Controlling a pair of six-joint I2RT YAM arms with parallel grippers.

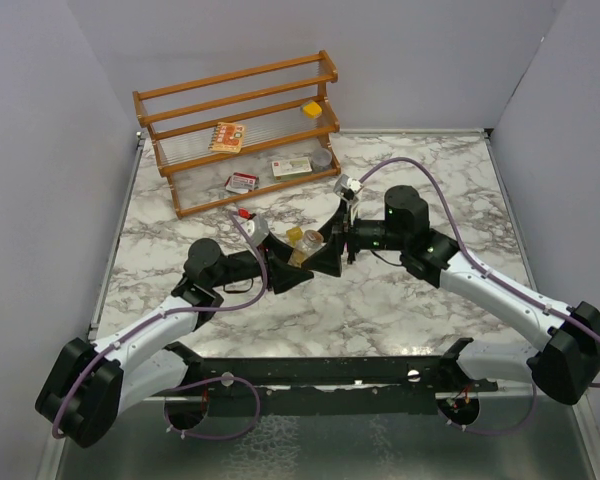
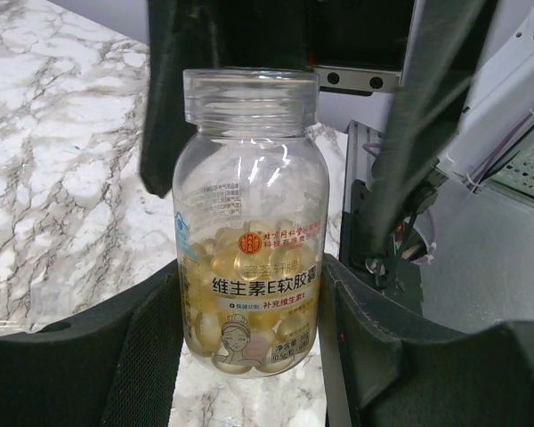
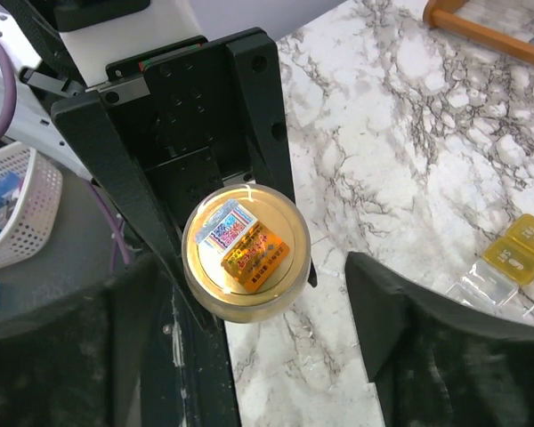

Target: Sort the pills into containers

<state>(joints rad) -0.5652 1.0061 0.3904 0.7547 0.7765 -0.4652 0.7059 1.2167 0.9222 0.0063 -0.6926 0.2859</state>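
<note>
A round jar [image 2: 249, 222] of clear plastic holds yellow softgel pills and has a printed label. My left gripper [image 2: 249, 342] is shut on its lower body and holds it upright above the marble table. In the top view the jar [image 1: 302, 254] sits where both arms meet. My right gripper [image 3: 258, 298] is open, with its fingers [image 2: 169, 107] on either side of the jar's gold-labelled lid [image 3: 245, 249], not clamping it. A small squarish yellow box [image 3: 519, 249] lies on the table beside it and also shows in the top view [image 1: 294, 236].
A wooden rack [image 1: 242, 130] stands at the back left with card packets [image 1: 227, 136], a grey tin [image 1: 323, 157] and a yellow item [image 1: 311, 109]. A white basket [image 3: 18, 205] sits off the table edge. Grey walls close in on both sides.
</note>
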